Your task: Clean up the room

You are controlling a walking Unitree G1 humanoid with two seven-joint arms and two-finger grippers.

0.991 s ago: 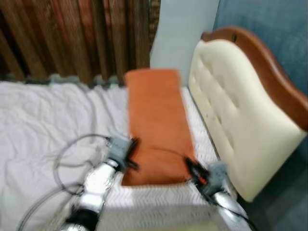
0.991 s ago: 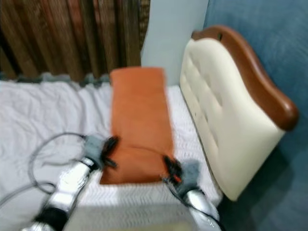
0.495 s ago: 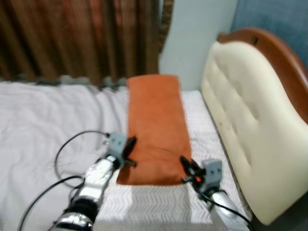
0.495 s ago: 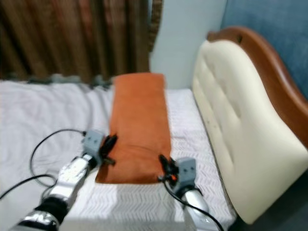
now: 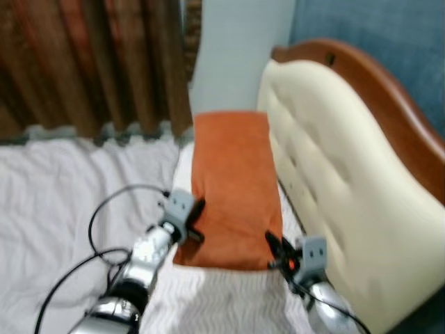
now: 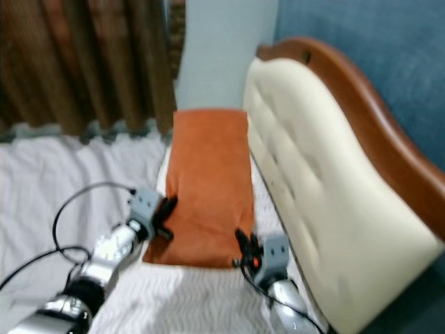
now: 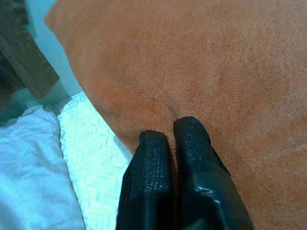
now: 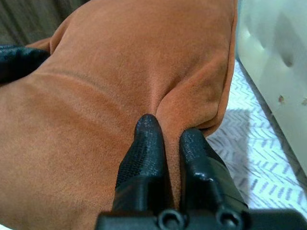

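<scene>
A long orange pillow (image 5: 234, 182) is held lengthwise above the bed beside the cream headboard (image 5: 327, 174). My left gripper (image 5: 195, 224) is shut on the pillow's near left edge, its fingers (image 7: 163, 158) pinching a fold of orange fabric (image 7: 192, 72). At the near right corner my right gripper (image 5: 274, 252) is shut on the same pillow, and its fingertips (image 8: 153, 134) squeeze a ridge of the cover (image 8: 120, 72). Both arms reach in from the bottom of the eye views.
The white bedsheet (image 5: 62, 195) is wrinkled on the left, with a patterned white cover (image 5: 222, 299) near me. Brown curtains (image 5: 90, 62) hang behind the bed. The headboard's wooden rim (image 5: 389, 118) and a blue wall (image 5: 389, 42) close off the right. Black cables (image 5: 104, 229) loop beside my left arm.
The pillow's near end has shifted closer to the headboard, still held by both grippers. The camera has swung, so the whole scene has shifted.
</scene>
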